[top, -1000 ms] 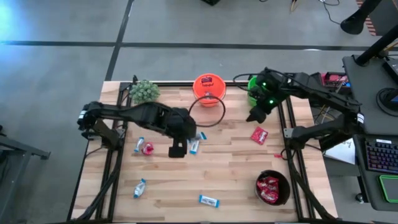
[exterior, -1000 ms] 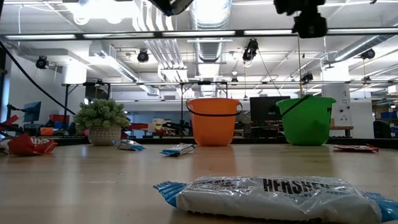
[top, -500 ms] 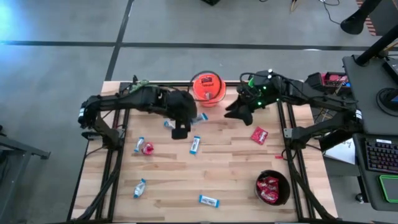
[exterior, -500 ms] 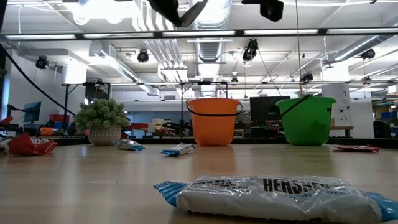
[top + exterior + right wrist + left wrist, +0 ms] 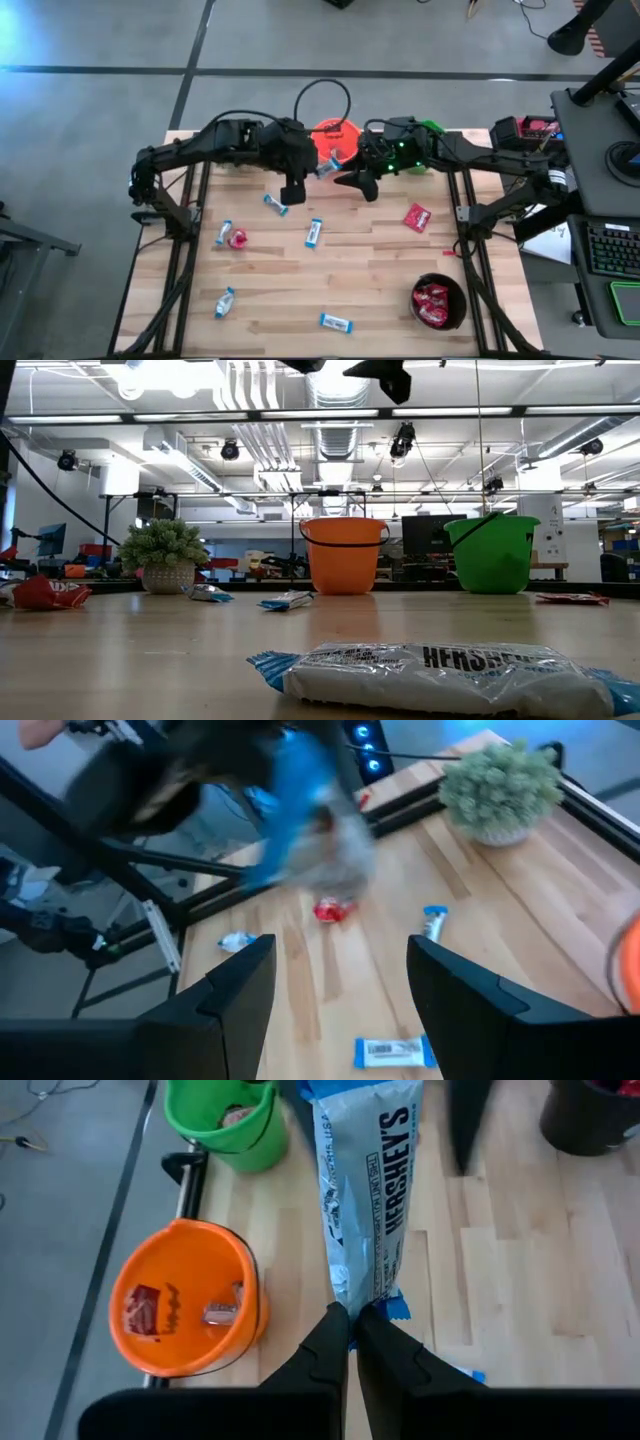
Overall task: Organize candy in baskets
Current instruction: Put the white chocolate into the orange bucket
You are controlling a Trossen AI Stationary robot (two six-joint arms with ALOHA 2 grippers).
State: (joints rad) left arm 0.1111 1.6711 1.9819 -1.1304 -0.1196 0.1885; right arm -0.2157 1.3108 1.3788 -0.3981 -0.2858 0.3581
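One blue-and-white Hershey's bar [image 5: 362, 1190] is pinched in the left gripper [image 5: 291, 190], which has risen from the table's middle to beside the orange basket [image 5: 335, 138]; a handover to the right gripper looks imminent. The right gripper [image 5: 352, 181], jaws now spread and empty, has swung from the green basket [image 5: 218, 1115] towards it. The left wrist view shows the orange basket already holding candy; the low view shows gripper parts at its top edge.

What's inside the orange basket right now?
In the left wrist view, the round orange plastic basket holds two small wrapped candies: a red crinkly packet and a smaller silvery-brown piece. Its near wall covers part of the floor, so more could lie there.
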